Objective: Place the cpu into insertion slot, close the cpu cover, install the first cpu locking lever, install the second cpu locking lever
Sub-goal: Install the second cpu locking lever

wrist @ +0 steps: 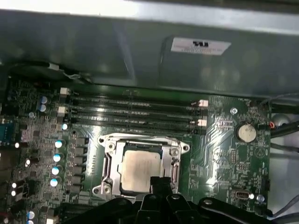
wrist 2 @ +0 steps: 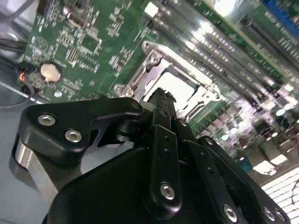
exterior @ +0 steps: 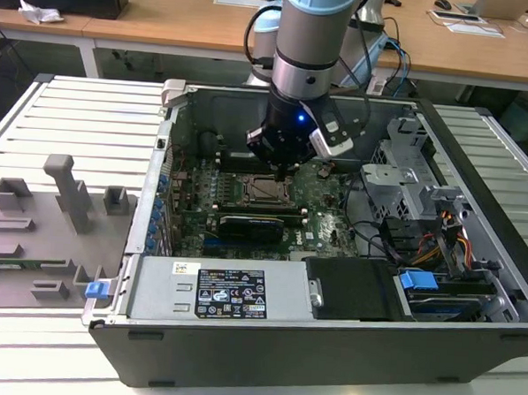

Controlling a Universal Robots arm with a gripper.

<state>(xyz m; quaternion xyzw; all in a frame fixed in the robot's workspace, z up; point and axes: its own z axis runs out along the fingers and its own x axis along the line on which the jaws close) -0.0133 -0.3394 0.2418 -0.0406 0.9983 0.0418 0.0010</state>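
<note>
Well off to the exterior view's left of the claw, outside the computer case, a grey parts tray lies on the bench, out of the way. Inside the case, a long black card lies just on the near side of the claw, and a row of blue-topped capacitors stands near the socket; both could snag a low sideways move.

The claw hangs directly above the insertion slot, its fingers pressed together at a narrow tip with nothing seen between them. In the first wrist view the cpu lies flat in that slot, just below the tip. The cpu cover lies down around it, the chip's top showing through its window. Whether the locking levers are latched I cannot tell.

I judge the chip light, stiff and fragile, with a slick metal top. It is best taken by opposite edges and kept level, since the pin field under it would bend easily. The cover is thin springy metal, best pushed on its frame, not on the chip.

Beyond the tip run the long memory slots and the case wall. A coin battery sits apart. To the exterior view's right, loose cables and a metal drive cage crowd the arm's side.
</note>
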